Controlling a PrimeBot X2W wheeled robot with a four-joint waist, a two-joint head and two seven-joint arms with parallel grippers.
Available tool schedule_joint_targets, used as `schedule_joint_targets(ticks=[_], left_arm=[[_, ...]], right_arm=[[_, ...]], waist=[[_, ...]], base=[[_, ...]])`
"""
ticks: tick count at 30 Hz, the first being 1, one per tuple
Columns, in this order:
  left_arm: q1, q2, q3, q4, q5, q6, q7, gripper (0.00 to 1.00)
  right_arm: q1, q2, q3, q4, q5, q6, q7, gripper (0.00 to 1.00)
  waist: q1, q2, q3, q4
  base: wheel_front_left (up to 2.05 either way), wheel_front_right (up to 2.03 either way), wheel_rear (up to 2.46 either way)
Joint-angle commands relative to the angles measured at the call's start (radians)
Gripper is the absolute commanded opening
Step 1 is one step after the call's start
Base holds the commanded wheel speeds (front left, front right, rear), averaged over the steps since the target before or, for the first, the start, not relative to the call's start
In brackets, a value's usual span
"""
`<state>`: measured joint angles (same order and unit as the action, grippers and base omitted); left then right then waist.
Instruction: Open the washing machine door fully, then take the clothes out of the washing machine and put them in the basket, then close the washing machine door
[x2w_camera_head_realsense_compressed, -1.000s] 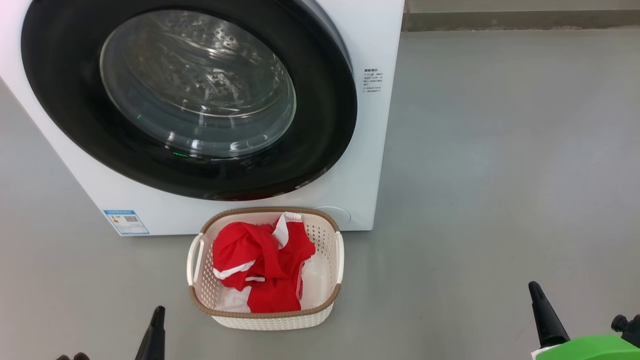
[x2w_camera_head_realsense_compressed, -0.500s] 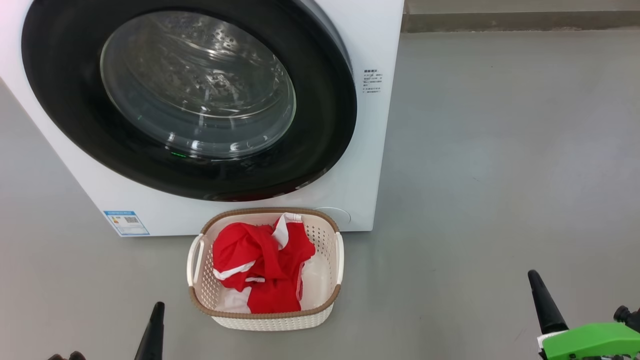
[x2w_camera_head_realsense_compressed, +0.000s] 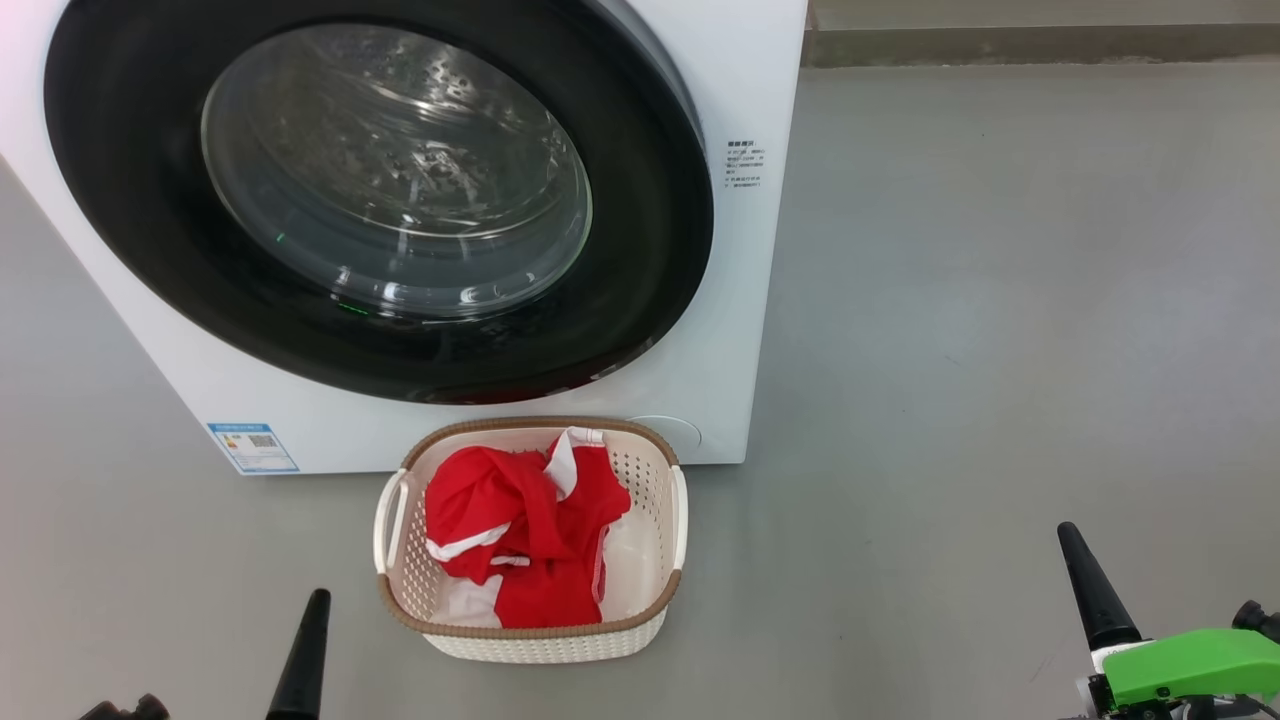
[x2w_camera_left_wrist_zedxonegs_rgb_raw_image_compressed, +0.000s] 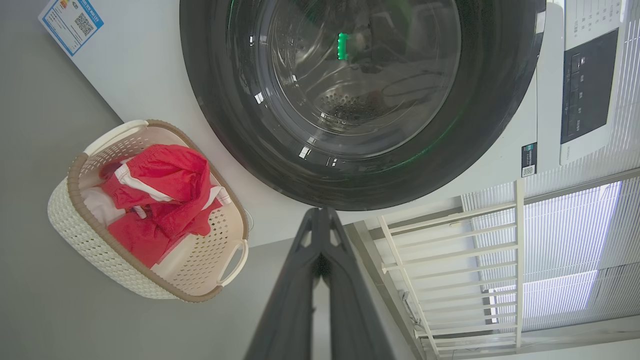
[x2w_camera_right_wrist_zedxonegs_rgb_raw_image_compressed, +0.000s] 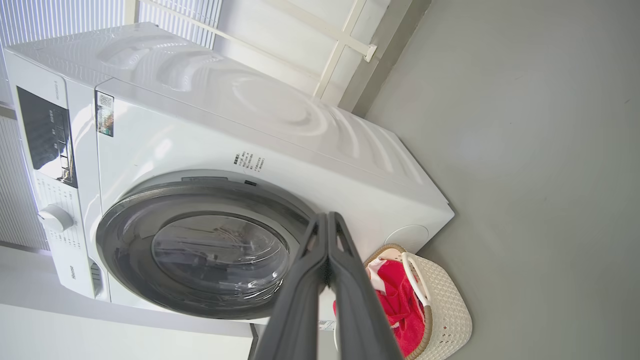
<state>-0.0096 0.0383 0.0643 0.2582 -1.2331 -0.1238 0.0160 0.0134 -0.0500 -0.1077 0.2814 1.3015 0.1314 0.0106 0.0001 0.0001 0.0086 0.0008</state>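
The washing machine (x2w_camera_head_realsense_compressed: 745, 90) stands at the upper left with its door (x2w_camera_head_realsense_compressed: 395, 170) lying flush against the front, black ring around clear glass. Right in front sits the cream basket (x2w_camera_head_realsense_compressed: 545, 645), and the red and white clothes (x2w_camera_head_realsense_compressed: 520, 530) lie heaped inside it. My left gripper (x2w_camera_head_realsense_compressed: 317, 600) is shut and holds nothing, low to the left of the basket. My right gripper (x2w_camera_head_realsense_compressed: 1068, 535) is shut and holds nothing too, far off to the basket's right. The left wrist view looks past the left gripper (x2w_camera_left_wrist_zedxonegs_rgb_raw_image_compressed: 320, 212) at the door (x2w_camera_left_wrist_zedxonegs_rgb_raw_image_compressed: 360, 75), the basket (x2w_camera_left_wrist_zedxonegs_rgb_raw_image_compressed: 100, 255) and the clothes (x2w_camera_left_wrist_zedxonegs_rgb_raw_image_compressed: 160, 185). The right wrist view has the right gripper (x2w_camera_right_wrist_zedxonegs_rgb_raw_image_compressed: 327, 217) before the door (x2w_camera_right_wrist_zedxonegs_rgb_raw_image_compressed: 215, 250) and the basket (x2w_camera_right_wrist_zedxonegs_rgb_raw_image_compressed: 445, 310).
Grey floor (x2w_camera_head_realsense_compressed: 1000, 300) stretches wide to the right of the machine, up to a skirting (x2w_camera_head_realsense_compressed: 1040, 40) at the back. A blue label sticker (x2w_camera_head_realsense_compressed: 252, 447) marks the machine's lower left front. Behind the machine are a white frame and blinds (x2w_camera_left_wrist_zedxonegs_rgb_raw_image_compressed: 500, 260). A green part (x2w_camera_head_realsense_compressed: 1190, 665) sits on my right wrist.
Both gripper tips have crept a little further up the head view, the right one more. The machine, door, basket and clothes have stayed put.
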Motion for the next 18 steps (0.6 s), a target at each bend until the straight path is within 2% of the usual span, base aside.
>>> schedule_joint_targets(ticks=[1, 18], left_arm=[[-0.051, 0.011, 0.031, -0.020, -0.038, -0.005, 0.009, 0.00], [-0.079, 0.011, 0.042, -0.016, -0.236, -0.006, 0.061, 0.00]], right_arm=[[-0.055, -0.007, 0.010, -0.030, 0.029, -0.001, 0.011, 0.00], [-0.094, -0.004, 0.001, -0.034, 0.193, -0.001, 0.064, 0.00]], waist=[[-0.0001, -0.0001, 0.000, 0.000], [-0.0001, -0.0001, -0.003, 0.000]], base=[[0.00, 0.00, 0.00], [0.00, 0.00, 0.00]])
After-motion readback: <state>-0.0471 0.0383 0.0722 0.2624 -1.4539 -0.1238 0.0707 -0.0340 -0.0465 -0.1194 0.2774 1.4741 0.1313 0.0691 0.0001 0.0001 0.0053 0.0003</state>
